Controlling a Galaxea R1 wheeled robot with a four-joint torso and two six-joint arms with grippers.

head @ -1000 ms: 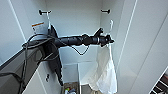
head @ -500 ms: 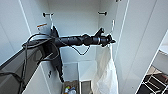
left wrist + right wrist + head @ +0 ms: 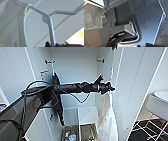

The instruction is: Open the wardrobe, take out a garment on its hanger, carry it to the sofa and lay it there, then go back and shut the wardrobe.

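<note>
The wardrobe stands open, its white doors swung wide. My left arm reaches into it from the left, and the left gripper is shut on the hanger. The garment, a thin white T-shirt, hangs below that gripper by the wardrobe's right side. In the left wrist view the white hanger rises out of the left gripper, with the garment draped on one shoulder of it. The right wrist view has dark robot parts close up.
A black shirt hangs at the wardrobe's left, behind my arm. White shelf compartments and a box of small items sit low inside. A white chair stands to the right on a dark patterned floor.
The whole picture has shifted, and the chair has come into view at the right. My left arm holds the hanger and T-shirt in much the same pose.
</note>
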